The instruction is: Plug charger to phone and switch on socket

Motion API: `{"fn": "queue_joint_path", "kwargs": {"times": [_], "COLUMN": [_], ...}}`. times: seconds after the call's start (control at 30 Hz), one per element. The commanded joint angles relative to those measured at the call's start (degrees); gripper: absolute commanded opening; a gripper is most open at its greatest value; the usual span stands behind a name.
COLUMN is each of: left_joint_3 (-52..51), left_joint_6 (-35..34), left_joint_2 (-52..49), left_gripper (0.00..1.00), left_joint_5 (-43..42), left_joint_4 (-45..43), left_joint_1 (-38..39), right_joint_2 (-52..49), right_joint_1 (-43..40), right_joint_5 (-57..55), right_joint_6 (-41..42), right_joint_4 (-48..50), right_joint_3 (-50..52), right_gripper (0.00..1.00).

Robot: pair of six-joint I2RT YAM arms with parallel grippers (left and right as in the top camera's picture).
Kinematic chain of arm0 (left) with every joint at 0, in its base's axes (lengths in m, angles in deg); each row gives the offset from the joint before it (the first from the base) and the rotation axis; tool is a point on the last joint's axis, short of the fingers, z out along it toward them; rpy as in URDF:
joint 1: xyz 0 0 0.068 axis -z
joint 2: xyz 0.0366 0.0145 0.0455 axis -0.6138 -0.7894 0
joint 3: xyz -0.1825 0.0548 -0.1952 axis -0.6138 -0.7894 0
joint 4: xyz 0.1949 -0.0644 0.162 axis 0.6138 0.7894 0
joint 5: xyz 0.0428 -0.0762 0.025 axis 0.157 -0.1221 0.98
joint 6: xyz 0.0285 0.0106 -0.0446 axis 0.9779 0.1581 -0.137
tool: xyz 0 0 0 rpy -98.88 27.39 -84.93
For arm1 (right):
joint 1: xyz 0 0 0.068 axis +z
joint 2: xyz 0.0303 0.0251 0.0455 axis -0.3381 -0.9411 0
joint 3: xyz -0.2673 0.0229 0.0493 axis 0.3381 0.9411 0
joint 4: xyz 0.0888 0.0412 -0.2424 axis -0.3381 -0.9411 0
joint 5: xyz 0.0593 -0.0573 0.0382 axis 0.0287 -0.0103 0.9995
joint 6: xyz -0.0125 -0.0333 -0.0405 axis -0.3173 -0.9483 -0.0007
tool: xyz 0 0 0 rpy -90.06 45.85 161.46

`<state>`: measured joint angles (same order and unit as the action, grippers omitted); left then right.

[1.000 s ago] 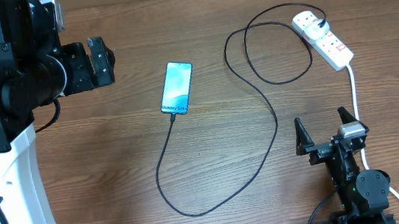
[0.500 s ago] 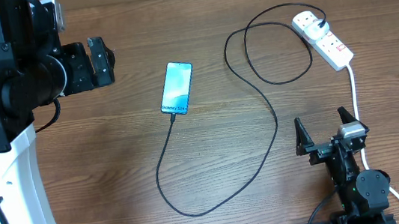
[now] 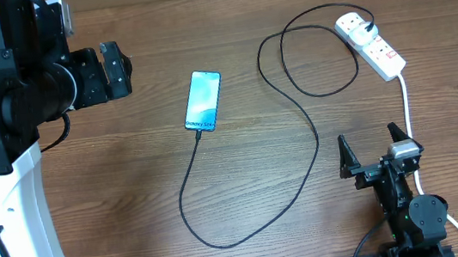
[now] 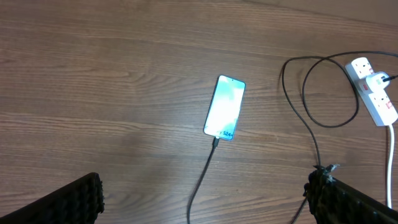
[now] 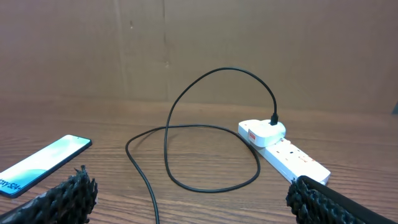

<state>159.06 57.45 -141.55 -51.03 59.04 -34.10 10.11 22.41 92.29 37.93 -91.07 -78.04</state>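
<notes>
We have the right gripper (image 3: pixel 367 135), wide open and empty, lower right, nearest the socket (image 3: pixel 370 43) slanting at upper right.

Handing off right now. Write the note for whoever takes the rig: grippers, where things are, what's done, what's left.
Left gripper: jaws open, empty, left of the phone.
Right gripper: jaws open, empty, at the near right, on the near side of the socket.
Phone: flat mid-table, screen lit.
Done: the charger cable meets the phone's near edge, apparently plugged in; its other end sits in the socket.
Left: press the socket's switch. Its state cannot be read here. The right arm looks nearer.
</notes>
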Motion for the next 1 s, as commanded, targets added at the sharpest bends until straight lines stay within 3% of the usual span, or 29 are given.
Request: {"fn": "queue_joint_path", "kwargs": {"times": [0.0, 0.2, 0.63, 0.97], "left_joint_3": [-1.3, -8.3, -31.6, -36.9], "left_joint_6": [-0.7, -0.7, -0.7, -0.7], "left_joint_2": [0.9, 3.8, 14.4, 20.3], "left_gripper": [1.00, 1.00, 0.99, 1.00], "left_joint_5": [-0.3, 0.7, 0.5, 0.5], "left_joint_4": [0.1, -1.6, -15.0, -14.3], "left_joint_1": [0.4, 0.4, 0.4, 0.4], "right_joint_2": [0.5, 0.5, 0.5, 0.5], "right_joint_1": [0.2, 0.2, 0.2, 0.2], "right_joint_5": [-0.7, -0.7, -0.7, -0.7], "right_joint_6": [0.1, 0.1, 0.1, 0.1], "right_joint_4": [0.4, 0.4, 0.4, 0.4], "right_joint_3": [0.6, 0.6, 0.6, 0.6], "right_gripper": [1.00, 1.00, 1.00, 1.00]}}
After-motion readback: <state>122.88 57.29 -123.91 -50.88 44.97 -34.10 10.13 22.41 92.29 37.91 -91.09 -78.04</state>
